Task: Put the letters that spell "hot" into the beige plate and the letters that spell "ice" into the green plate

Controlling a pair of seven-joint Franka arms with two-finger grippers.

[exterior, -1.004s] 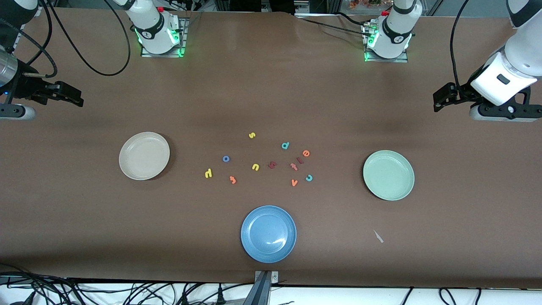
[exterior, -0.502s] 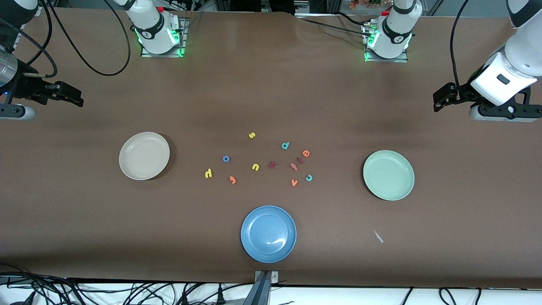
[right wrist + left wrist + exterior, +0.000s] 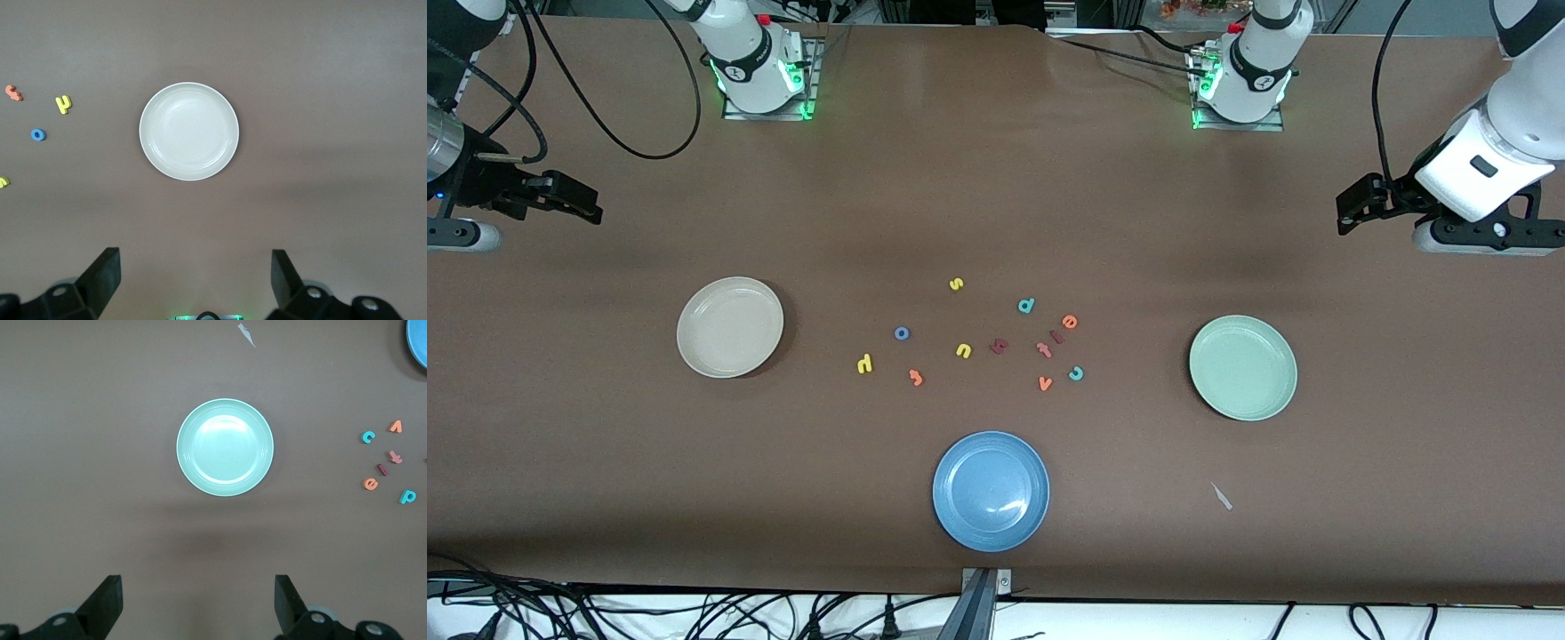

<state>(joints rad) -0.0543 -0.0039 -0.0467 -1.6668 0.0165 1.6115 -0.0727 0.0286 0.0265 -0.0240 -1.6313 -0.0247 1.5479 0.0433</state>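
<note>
Nothing is sorted yet: both plates are bare and every letter lies loose on the table, so the step in hand looks like the very start, with both arms waiting high at the table's ends. Take the blue plate [image 3: 991, 491] as the landmark. All the letters lie in a loose band farther from the front camera than it. The h [image 3: 864, 364], o [image 3: 902, 333] and orange t [image 3: 915, 377] sit toward the right arm's end of that band; the i [image 3: 1058, 336], c [image 3: 1076, 373] and e [image 3: 1070, 321] toward the left arm's end, mixed with a pink t-like letter [image 3: 1044, 349], a v [image 3: 1045, 383], a d [image 3: 1026, 306] and a k [image 3: 999, 346], while a u [image 3: 963, 350] and an s [image 3: 956, 284] lie mid-band. The beige plate [image 3: 730, 326] lies farther than the blue plate toward the right arm's end, the green plate [image 3: 1243, 367] likewise toward the left arm's end. The right gripper [image 3: 193, 277] hangs with its jaws spread wide and holding nothing, above bare table near the beige plate; the left gripper [image 3: 198, 603] is likewise wide and holding nothing, near the green plate. Each is well apart from its letters. The next move probably calls for a descent onto one tiny letter, jaws straddling it cleanly; the i, lying just beside the pink letter, looks hardest to take alone.
</note>
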